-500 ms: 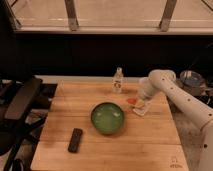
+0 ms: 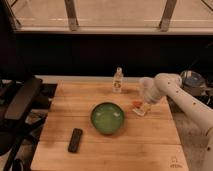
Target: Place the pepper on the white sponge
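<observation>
The white sponge (image 2: 141, 110) lies on the wooden table (image 2: 110, 145) at the right, beside the green bowl. A small orange-red pepper (image 2: 135, 104) sits at the sponge's upper left edge, touching or just on it. My gripper (image 2: 144, 98) is at the end of the white arm (image 2: 175, 90), directly above the sponge and pepper. Its tips are hidden against the arm.
A green bowl (image 2: 107, 118) stands mid-table. A clear plastic bottle (image 2: 118, 80) stands at the back edge. A black remote-like object (image 2: 75, 140) lies front left. A black office chair (image 2: 20, 105) is left of the table.
The arm has shifted slightly; the gripper stays over the sponge and pepper. The pepper also shifted slightly right. Nothing else moved.
</observation>
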Tool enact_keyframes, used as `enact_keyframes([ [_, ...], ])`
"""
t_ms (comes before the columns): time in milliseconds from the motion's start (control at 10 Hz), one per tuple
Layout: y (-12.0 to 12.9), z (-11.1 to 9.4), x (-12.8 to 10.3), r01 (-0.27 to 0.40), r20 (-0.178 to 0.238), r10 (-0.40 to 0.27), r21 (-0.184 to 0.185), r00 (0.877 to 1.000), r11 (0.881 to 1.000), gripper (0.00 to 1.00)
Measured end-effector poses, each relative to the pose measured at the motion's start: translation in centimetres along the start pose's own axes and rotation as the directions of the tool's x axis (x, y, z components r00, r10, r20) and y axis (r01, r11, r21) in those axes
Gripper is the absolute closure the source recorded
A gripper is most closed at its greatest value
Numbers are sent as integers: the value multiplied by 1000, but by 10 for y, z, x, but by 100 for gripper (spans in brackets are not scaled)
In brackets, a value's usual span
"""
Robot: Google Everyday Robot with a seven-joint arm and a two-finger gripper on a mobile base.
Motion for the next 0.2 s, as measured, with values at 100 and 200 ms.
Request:
enact_keyframes([
  [100, -2, -4, 2, -9, 3, 9, 8, 1000, 1000, 24],
  [200, -4, -3, -3, 9, 8, -9, -1, 1000, 1000, 34],
])
